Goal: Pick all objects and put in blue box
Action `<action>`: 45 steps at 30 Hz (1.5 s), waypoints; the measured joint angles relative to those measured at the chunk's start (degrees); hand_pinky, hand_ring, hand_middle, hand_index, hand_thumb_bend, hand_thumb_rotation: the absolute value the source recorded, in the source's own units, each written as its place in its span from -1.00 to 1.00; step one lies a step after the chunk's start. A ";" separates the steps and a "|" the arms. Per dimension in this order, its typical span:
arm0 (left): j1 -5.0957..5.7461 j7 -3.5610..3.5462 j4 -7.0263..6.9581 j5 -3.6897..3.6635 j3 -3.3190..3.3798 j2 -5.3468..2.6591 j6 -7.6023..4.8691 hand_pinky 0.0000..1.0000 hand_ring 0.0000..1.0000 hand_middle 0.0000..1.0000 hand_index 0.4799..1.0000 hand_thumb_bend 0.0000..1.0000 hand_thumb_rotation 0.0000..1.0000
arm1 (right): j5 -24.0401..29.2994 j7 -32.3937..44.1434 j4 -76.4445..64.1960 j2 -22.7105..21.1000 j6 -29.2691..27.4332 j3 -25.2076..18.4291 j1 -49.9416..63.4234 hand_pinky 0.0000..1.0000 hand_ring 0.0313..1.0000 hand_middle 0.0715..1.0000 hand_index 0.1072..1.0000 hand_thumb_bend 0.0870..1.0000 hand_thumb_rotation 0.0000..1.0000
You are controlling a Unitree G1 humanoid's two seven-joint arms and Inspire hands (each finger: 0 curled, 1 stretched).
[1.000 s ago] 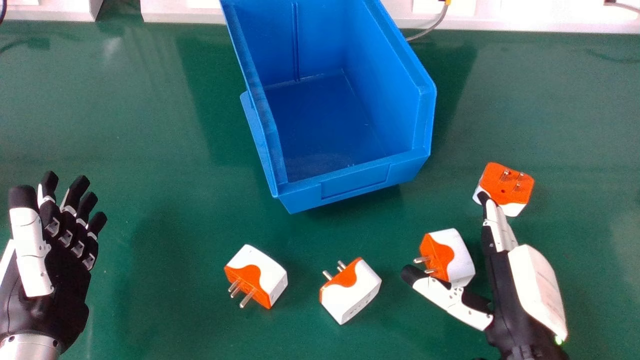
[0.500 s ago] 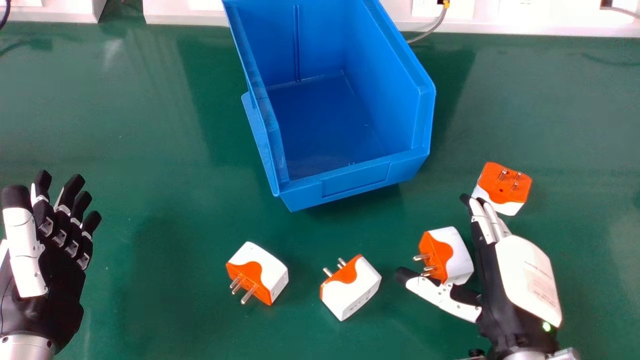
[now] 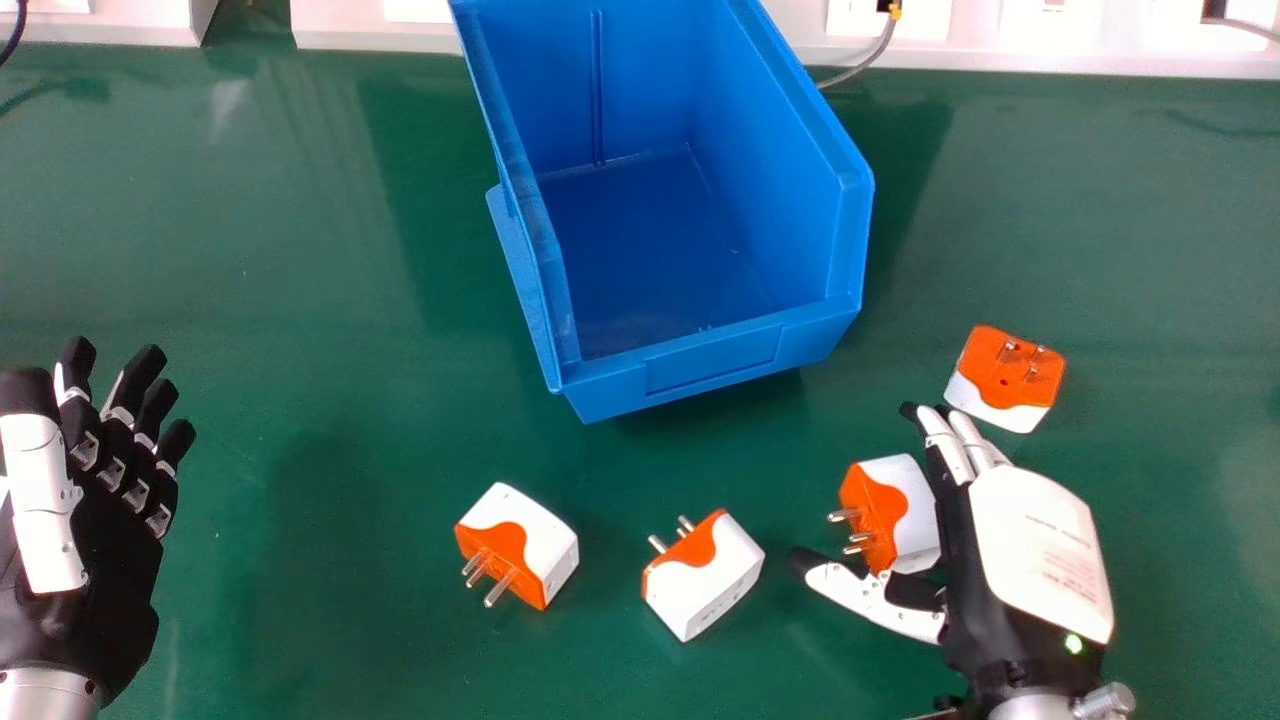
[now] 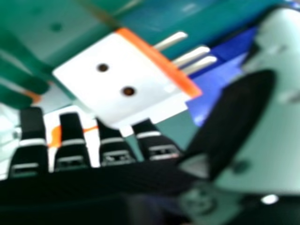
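In the head view my right hand (image 3: pixel 1025 560) lies open around an orange-and-white adapter (image 3: pixel 885 512), its thumb at the near-left side and its straight fingers to the right. My right hand (image 4: pixel 117 157) in the right hand view has that adapter (image 4: pixel 112 75) between fingers and thumb; contact is unclear. A second adapter (image 3: pixel 1005 378) rests prongs up just beyond the fingertips. Two more adapters, one (image 3: pixel 515 545) left of centre and one (image 3: pixel 702 575) near the middle, lie on the table. The blue box (image 3: pixel 715 360) stands empty behind them. My left hand (image 3: pixel 90 540) is open at the left edge.
Along the back of the green table (image 3: pixel 250 250) runs a white panel (image 3: pixel 370 25), with a grey cable (image 3: pixel 870 60) hanging behind the box's right side. A dark cable (image 3: pixel 15 35) shows at the far left corner.
My right hand has moved left and turned so its back shows more, closing in around the adapter. My left hand has drifted slightly left.
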 measured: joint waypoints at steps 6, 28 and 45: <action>0.18 0.24 -0.09 0.02 0.05 0.25 0.28 1.00 1.00 0.96 0.88 0.71 0.97 | -1.81 -0.86 -0.91 -0.78 1.87 0.91 -0.31 -0.15 0.01 0.13 0.18 -0.08 -0.52; 0.28 0.18 -1.04 0.00 0.14 0.61 1.14 1.00 1.00 0.97 0.91 0.69 0.96 | 9.42 -0.73 -1.64 -0.76 -1.78 -2.59 -0.42 -0.72 -0.67 -0.54 -0.17 -0.12 -0.75; 0.13 0.82 -1.33 0.17 0.08 0.61 1.51 1.00 0.99 0.96 0.91 0.72 0.96 | 9.82 2.58 -9.72 -1.27 -1.67 -2.51 4.35 -0.79 -0.78 -0.72 -0.19 -0.12 -0.76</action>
